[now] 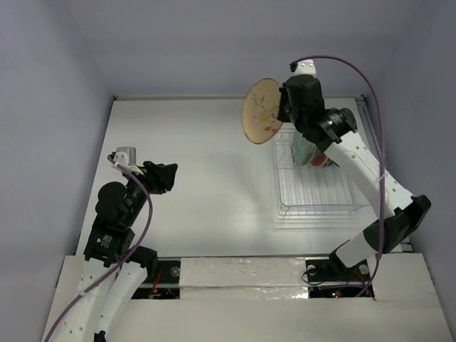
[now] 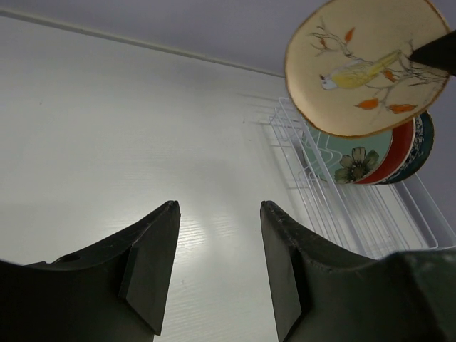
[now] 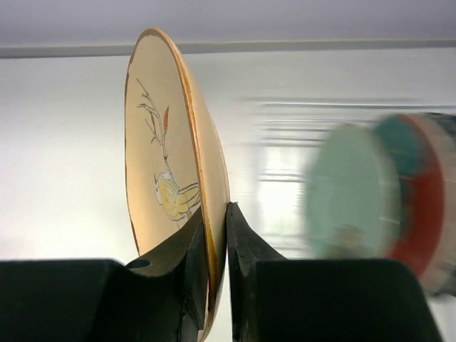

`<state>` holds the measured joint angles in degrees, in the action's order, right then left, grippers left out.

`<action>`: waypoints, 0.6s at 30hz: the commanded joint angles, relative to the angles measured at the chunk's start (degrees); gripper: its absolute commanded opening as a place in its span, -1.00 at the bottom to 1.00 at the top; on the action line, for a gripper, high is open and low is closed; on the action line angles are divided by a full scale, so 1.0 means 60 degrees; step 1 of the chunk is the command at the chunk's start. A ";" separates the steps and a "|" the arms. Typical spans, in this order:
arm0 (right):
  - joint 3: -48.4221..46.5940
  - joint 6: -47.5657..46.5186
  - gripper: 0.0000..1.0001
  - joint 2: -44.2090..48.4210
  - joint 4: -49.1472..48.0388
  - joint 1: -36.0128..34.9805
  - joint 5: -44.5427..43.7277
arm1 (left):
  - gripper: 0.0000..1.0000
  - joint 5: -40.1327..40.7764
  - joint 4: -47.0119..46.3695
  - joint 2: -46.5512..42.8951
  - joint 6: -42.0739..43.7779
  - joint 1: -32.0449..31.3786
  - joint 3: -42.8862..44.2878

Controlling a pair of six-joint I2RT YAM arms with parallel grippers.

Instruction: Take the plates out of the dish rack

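Observation:
My right gripper [image 3: 215, 214] is shut on the rim of the tan plate [image 3: 160, 164] with a bird and sprig, holding it upright in the air to the left of the dish rack [image 1: 313, 187]. The tan plate shows in the top view [image 1: 262, 112] and in the left wrist view [image 2: 363, 64]. Other plates stand in the rack's far end: mint green [image 3: 349, 192], red [image 3: 420, 214], dark teal [image 2: 425, 142]; they are blurred in the right wrist view. My left gripper [image 2: 217, 206] is open and empty, low over the table at the left [image 1: 162, 177].
The white table [image 1: 199, 157] lies between the two arms. The near part of the rack [image 2: 370, 214] holds no plates. Grey walls enclose the table at the back and sides.

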<state>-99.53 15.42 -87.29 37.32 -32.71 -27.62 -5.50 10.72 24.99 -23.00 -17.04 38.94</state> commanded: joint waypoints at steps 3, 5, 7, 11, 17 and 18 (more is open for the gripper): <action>-0.0154 0.1560 -1.00 -0.1651 -0.2953 -0.0525 0.2449 | -0.08 0.0096 -0.0190 0.0097 0.0025 -0.0032 -0.0030; -0.0521 0.1852 -1.00 -0.2120 -0.3186 -0.0628 0.2827 | -0.08 0.0023 -0.0190 0.0170 0.0011 -0.0032 -0.0030; -0.0537 0.2145 -1.00 -0.2634 -0.3450 -0.0628 0.3224 | -0.08 -0.0007 -0.0205 0.0185 0.0025 -0.0032 -0.0044; -0.0230 0.2877 -1.00 -0.3307 -0.4241 -0.0818 0.3796 | -0.07 0.0022 -0.0205 0.0141 0.0011 -0.0032 -0.0044; 0.1363 0.3450 -1.00 -0.3427 -0.5134 -0.0906 0.3448 | -0.07 -0.0007 -0.0219 0.0185 0.0011 -0.0032 -0.0044; 0.1643 0.3494 -1.00 -0.3354 -0.5267 -0.0906 0.3329 | -0.07 0.0008 -0.0219 0.0200 0.0011 -0.0032 -0.0044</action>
<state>-92.16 31.59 -112.81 19.79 -37.91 -7.25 -5.45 11.03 25.71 -23.00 -17.04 38.94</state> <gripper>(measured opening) 0.175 0.460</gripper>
